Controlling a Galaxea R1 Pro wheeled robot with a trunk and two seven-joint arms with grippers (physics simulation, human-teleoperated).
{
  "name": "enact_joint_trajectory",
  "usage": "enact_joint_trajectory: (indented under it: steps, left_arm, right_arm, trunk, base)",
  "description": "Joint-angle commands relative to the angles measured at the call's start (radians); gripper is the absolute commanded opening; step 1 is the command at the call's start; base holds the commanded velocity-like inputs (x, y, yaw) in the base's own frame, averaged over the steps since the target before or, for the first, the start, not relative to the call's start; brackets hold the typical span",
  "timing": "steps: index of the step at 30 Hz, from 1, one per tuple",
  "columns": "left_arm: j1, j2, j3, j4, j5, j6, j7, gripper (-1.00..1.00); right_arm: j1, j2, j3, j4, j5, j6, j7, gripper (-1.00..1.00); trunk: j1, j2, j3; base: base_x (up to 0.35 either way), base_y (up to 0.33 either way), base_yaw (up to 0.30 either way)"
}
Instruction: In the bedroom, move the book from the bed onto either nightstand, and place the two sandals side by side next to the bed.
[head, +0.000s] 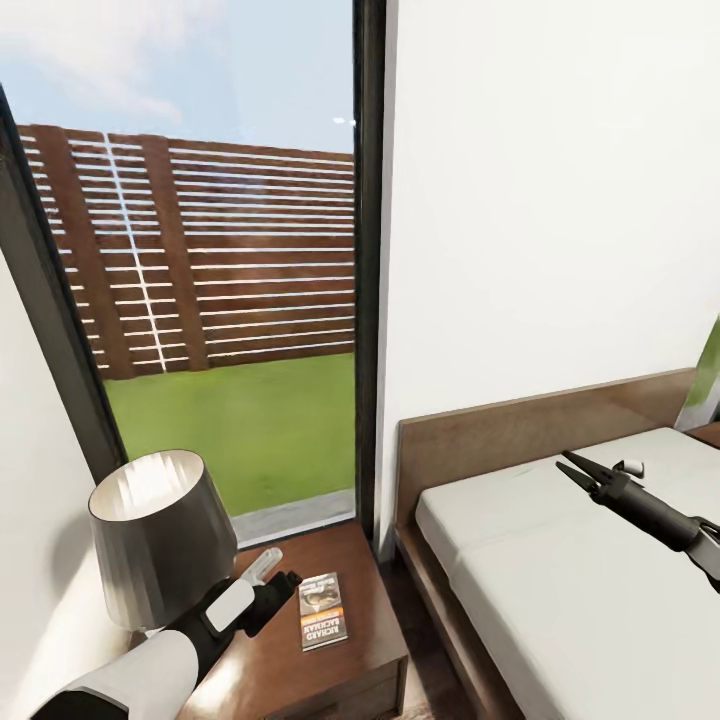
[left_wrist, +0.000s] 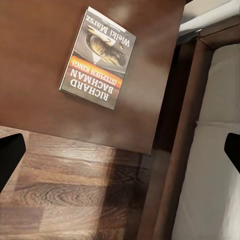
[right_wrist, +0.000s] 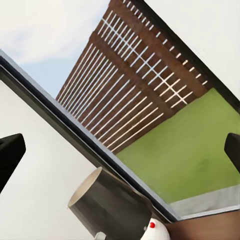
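Note:
The book (head: 323, 611) lies flat on the dark brown nightstand (head: 356, 560), near the side that faces the bed (head: 580, 610). My left gripper (head: 287, 581) hovers just beside it, open and empty. In the left wrist view the book (left_wrist: 98, 57) rests on the nightstand top (left_wrist: 35, 65), and the left gripper (left_wrist: 121, 152) has its fingertips spread wide. My right gripper (head: 573, 466) hangs open over the off-white mattress near the headboard (head: 520, 430), holding nothing. The sandals are out of view.
A grey-shaded lamp (head: 160, 535) stands on the nightstand's back left corner, close to my left arm. A tall black-framed window (head: 366, 250) with grass and a slatted fence rises behind. Wood-plank floor (left_wrist: 70, 200) shows in the narrow gap between nightstand and bed frame (left_wrist: 182, 150).

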Motion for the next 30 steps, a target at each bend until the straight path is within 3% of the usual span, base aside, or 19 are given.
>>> enact_joint_trajectory:
  steps: [1,15,19,20,22,27,30]
  left_arm:
    - [0.000,0.001,-0.007,-0.002,0.010,0.002,0.008,1.00]
    - [0.000,0.006,-0.010,-0.003,0.011,0.024,0.009,1.00]
    - [0.000,0.010,-0.009,-0.021,0.011,0.118,0.006,1.00]
    - [0.000,0.012,-0.010,-0.034,0.011,0.178,0.005,1.00]
    - [0.001,0.015,-0.011,-0.042,0.011,0.229,0.003,1.00]
    - [0.024,0.030,-0.023,-0.054,0.002,0.298,0.001,1.00]
    - [0.067,0.047,-0.055,-0.061,-0.039,0.314,-0.014,1.00]
  right_arm:
    - [-0.001,-0.001,0.008,0.000,-0.010,0.010,0.003,1.00]
    - [-0.001,-0.001,0.011,0.000,-0.008,0.009,0.002,1.00]
    - [-0.001,-0.001,0.010,0.000,-0.008,0.009,0.001,1.00]
    - [-0.001,-0.001,0.010,0.000,-0.008,0.009,0.001,1.00]
    - [-0.001,-0.001,0.011,0.000,-0.008,0.009,0.001,1.00]
    - [-0.001,-0.001,0.011,0.000,-0.005,0.010,0.002,1.00]
    - [-0.001,-0.001,0.012,0.000,-0.001,0.010,0.001,1.00]
  trunk:
    - [0.000,-0.001,-0.001]
    - [0.000,-0.001,-0.001]
    - [0.000,-0.001,-0.001]
    - [0.000,-0.001,-0.001]
    - [0.000,-0.001,-0.001]
    - [0.000,-0.001,-0.001]
    - [0.000,-0.001,-0.001]
  base:
    - [0.000,0.000,0.000]
    - [0.000,0.000,0.000]
    - [0.000,0.000,0.000]
    - [0.000,0.000,0.000]
    - [0.000,0.000,0.000]
    - [0.000,0.000,0.000]
    - [0.000,0.000,0.000]
